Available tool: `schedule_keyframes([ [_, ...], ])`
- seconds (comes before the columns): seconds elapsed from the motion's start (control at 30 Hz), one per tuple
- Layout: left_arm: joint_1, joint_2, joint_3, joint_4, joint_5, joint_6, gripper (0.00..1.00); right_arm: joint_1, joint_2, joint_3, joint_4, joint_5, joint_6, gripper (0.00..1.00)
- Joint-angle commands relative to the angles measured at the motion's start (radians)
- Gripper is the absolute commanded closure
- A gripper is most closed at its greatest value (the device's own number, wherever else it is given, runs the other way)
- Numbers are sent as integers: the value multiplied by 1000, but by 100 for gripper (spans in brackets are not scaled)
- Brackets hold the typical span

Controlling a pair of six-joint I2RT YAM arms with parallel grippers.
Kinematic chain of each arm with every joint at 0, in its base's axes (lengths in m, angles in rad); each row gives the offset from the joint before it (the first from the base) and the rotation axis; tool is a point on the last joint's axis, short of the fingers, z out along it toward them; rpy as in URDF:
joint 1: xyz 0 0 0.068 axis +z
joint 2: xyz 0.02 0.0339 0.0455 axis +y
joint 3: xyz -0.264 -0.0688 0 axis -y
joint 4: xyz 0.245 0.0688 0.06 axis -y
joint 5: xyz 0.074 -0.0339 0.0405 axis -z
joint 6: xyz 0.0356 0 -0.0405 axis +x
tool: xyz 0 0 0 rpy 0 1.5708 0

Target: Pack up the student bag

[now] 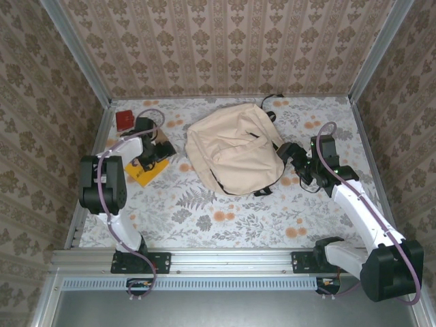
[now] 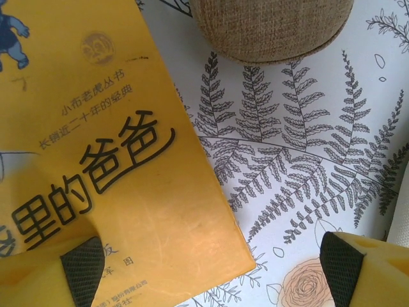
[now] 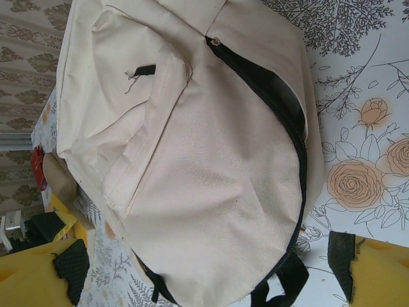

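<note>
The student bag [image 1: 235, 150] is a large beige backpack lying flat in the middle of the table. Up close, the bag [image 3: 204, 166] shows a black zipper line [image 3: 281, 102] and a black strap [image 3: 281, 281]. My right gripper [image 1: 285, 155] is at the bag's right side. In its wrist view the right gripper [image 3: 206, 281] is open, the bag's rounded end lying between its fingers. My left gripper [image 1: 148, 162] hovers over a yellow book [image 1: 142, 175]. The left gripper [image 2: 214, 275] is open, with a corner of the yellow book [image 2: 115, 160] lying flat between its fingers.
A red object [image 1: 125, 120] sits at the far left corner. A brown burlap-covered object [image 2: 271, 29] lies just beyond the book, between it and the bag. Patterned walls close the table on three sides.
</note>
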Motion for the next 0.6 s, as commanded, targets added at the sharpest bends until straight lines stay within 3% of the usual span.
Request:
schedule_keyframes([
  [0.0,-34,37,-28,10,48,-39,10,2,9,-2,25,-26,4,0],
  [0.3,-189,-92,-241,61,23,-245,10,4,7,-2,31,-43,10,0],
  [0.57,-431,-196,-363,77,37,-397,8,19,-15,-19,26,-59,21,1],
])
